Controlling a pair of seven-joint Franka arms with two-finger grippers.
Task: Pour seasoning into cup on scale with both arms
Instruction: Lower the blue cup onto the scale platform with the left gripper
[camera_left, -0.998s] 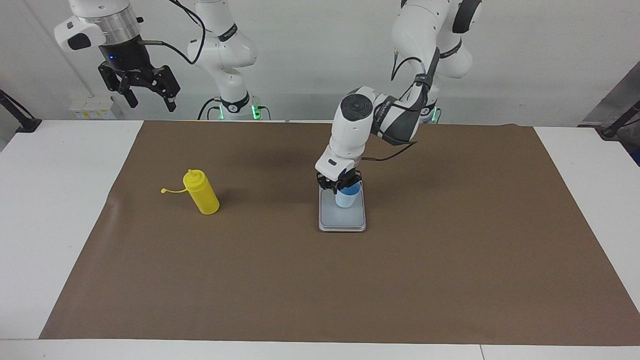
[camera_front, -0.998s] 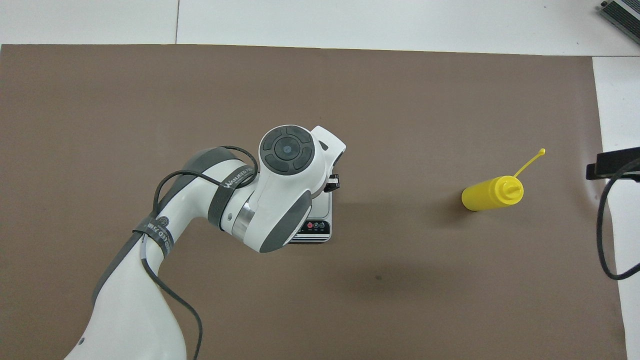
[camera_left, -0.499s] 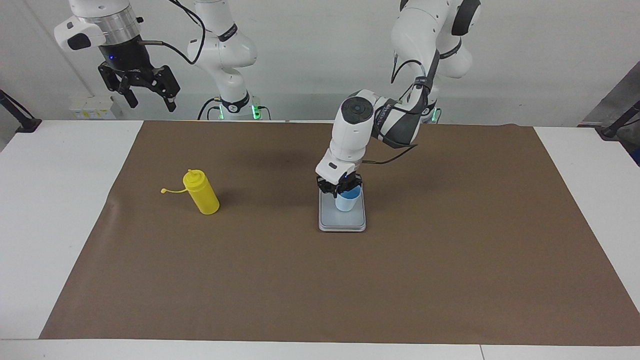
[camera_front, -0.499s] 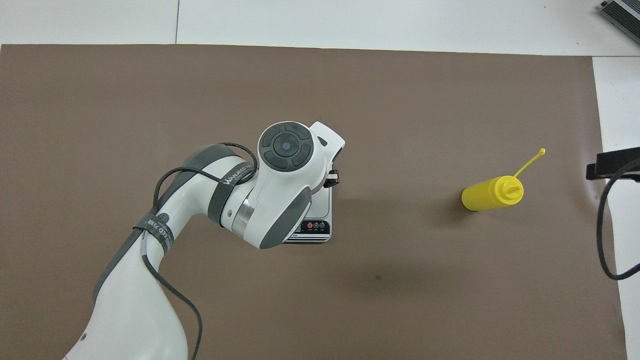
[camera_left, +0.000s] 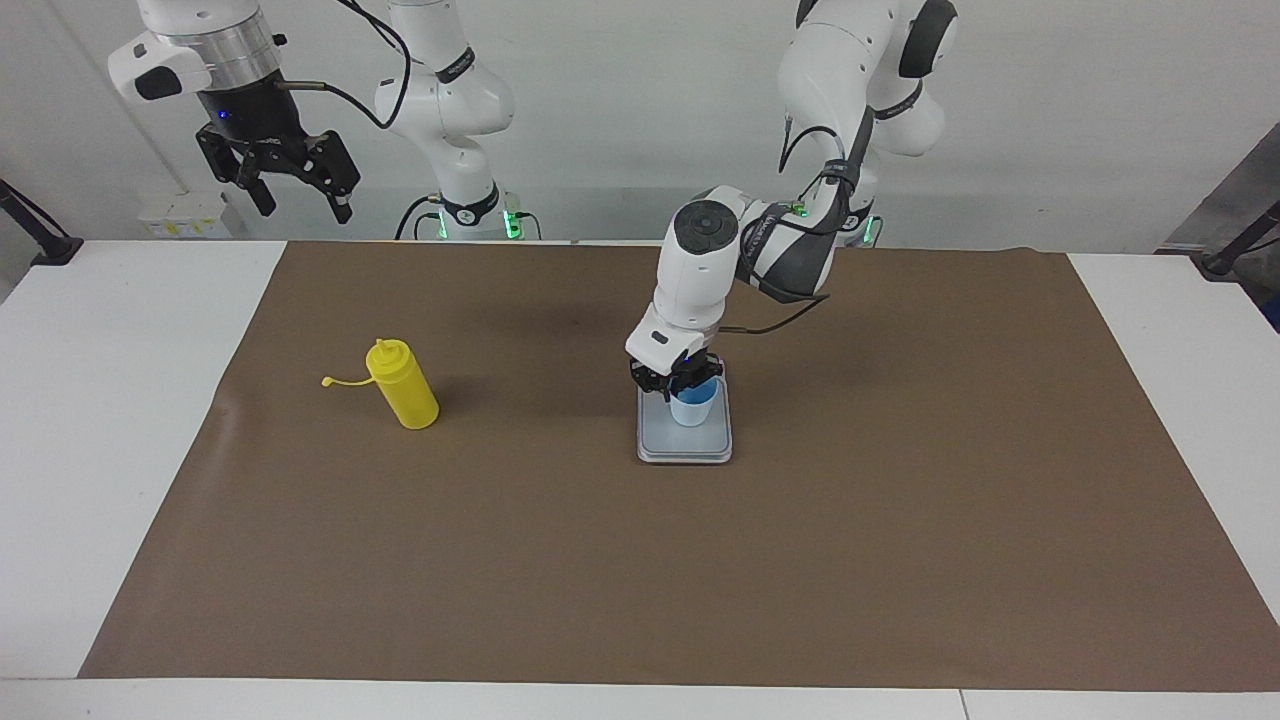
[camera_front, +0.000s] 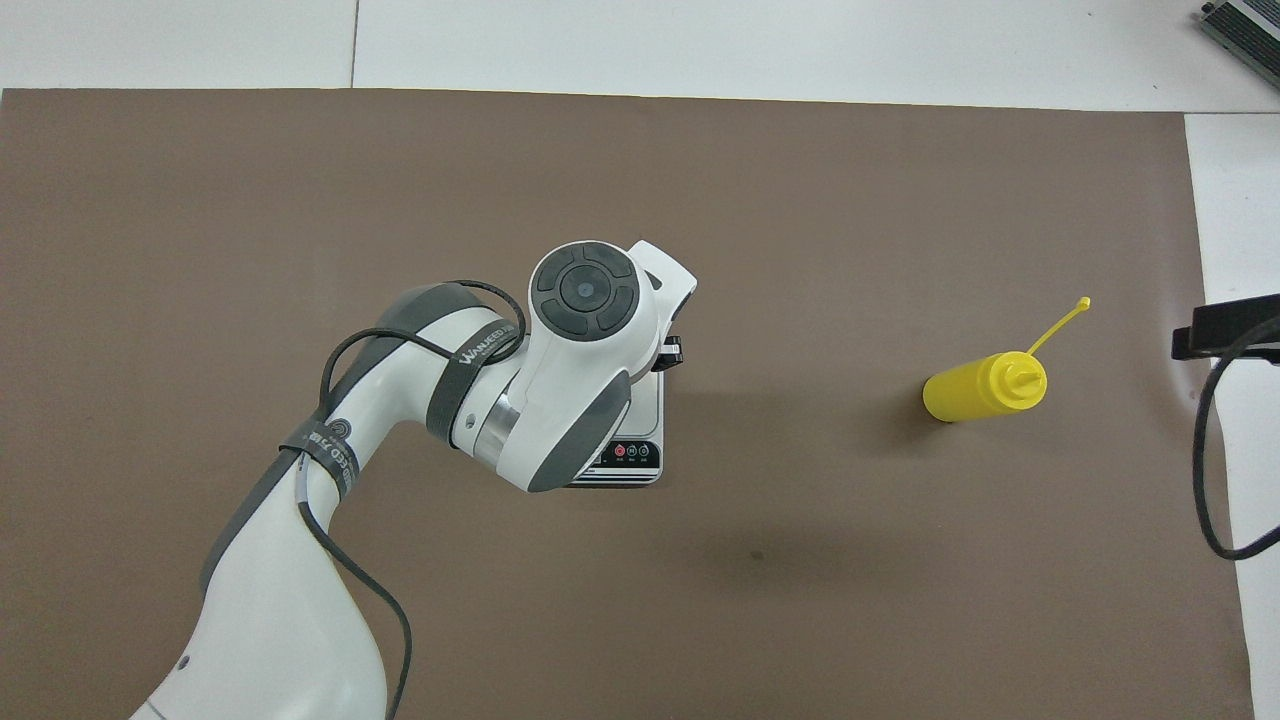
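1. Two arms stand at the counter (camera_left: 120, 400), which carries a brown mat (camera_left: 700, 560).
2. The left pincer (camera_left: 680, 382) sits low over the scale (camera_left: 684, 447), by the rim of the blue cup (camera_left: 692, 408); it clamps the cup.
3. The cup stands upright on the scale's plate, mid-mat.
4. The yellow seasoning bottle (camera_left: 402, 385) stands on the mat toward the right arm's end, its tethered cap off.
5. The right pincer (camera_left: 295, 200) waits high with fingers spread, holding nothing.
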